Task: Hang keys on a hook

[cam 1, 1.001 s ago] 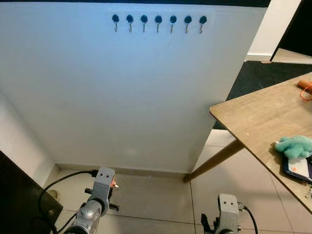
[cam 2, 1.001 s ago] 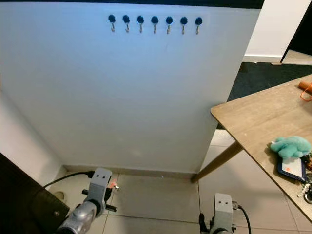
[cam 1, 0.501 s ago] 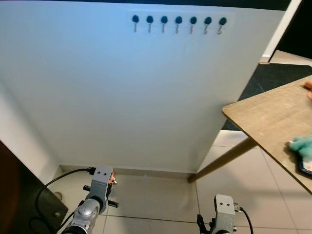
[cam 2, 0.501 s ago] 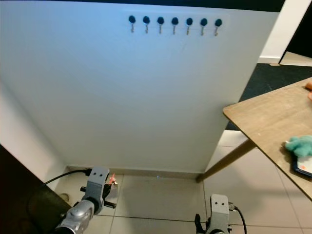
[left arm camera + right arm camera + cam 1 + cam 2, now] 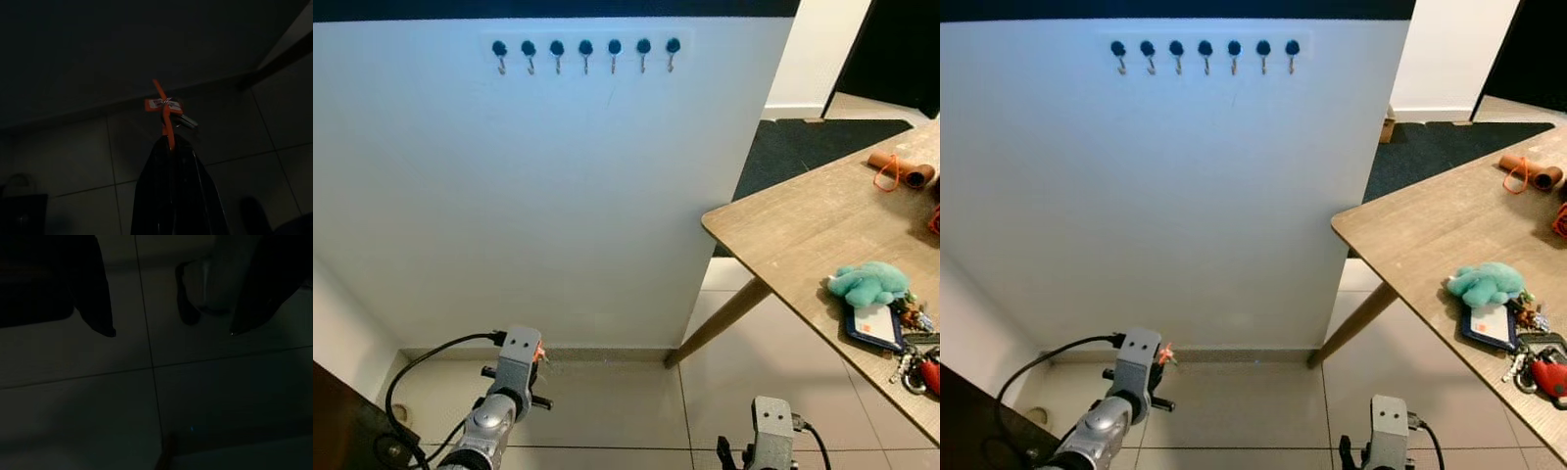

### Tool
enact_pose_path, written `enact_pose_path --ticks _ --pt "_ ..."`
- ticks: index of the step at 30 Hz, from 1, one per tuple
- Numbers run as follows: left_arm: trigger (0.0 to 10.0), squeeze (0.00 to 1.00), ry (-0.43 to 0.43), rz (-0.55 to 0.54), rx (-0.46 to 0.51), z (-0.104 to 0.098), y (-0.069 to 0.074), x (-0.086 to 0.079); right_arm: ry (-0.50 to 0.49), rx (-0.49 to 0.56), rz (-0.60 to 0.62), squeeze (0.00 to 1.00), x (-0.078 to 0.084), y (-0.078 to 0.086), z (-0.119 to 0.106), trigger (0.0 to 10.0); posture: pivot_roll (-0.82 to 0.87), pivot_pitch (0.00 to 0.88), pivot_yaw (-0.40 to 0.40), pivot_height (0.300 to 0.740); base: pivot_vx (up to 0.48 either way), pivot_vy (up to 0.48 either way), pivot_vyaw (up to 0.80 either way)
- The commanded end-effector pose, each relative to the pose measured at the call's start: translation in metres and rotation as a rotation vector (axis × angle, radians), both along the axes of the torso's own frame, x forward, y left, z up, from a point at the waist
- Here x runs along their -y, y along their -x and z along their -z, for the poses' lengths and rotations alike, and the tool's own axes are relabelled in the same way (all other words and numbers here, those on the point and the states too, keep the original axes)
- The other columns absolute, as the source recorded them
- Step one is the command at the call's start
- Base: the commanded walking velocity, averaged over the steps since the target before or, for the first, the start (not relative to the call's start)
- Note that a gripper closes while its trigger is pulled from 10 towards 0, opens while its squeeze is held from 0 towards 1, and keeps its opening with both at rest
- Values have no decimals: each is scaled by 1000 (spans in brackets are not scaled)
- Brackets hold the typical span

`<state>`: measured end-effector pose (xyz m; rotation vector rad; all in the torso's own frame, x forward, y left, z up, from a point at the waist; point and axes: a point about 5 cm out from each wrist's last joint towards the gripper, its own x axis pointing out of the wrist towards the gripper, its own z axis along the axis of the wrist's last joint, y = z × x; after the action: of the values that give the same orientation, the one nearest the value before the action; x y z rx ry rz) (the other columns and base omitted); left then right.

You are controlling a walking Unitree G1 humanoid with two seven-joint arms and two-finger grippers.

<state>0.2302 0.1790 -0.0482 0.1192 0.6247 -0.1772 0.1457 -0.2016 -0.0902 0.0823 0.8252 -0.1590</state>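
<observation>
Left hand [image 5: 172, 147] hangs low above the floor tiles, fingers pressed together on the keys [image 5: 168, 111] by their orange strap, so the bunch dangles free for hooking. Row of hooks [image 5: 585, 55] sits high on the white wall, well above. Right hand [image 5: 171, 330] idle, fingers spread. Second key bunch [image 5: 1540, 364] lies at the bench's near edge.

Home hallway: wall hook row [image 5: 585, 48], wooden table [image 5: 803, 230] w/ clutter, tile floor [image 5: 607, 401].

Camera swung right: more of table [image 5: 803, 230] in view
</observation>
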Motion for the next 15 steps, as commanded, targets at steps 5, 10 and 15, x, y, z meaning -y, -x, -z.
enact_pose_path --ticks 5,10,15 --pt "10000 0 -16 -10 -23 2 3 -8 -11 -7 5 0 -1 2 1 10000 36 36 -17 740 0 0 0" --pt "10000 0 -60 7 -30 4 6 -6 -6 -11 1 0 1 5 2 10000 34 45 -21 740 0 -192 0" --pt "10000 0 -57 -38 -25 3 5 -10 -3 -11 1 0 3 4 1 10000 36 45 -29 740 0 0 0"
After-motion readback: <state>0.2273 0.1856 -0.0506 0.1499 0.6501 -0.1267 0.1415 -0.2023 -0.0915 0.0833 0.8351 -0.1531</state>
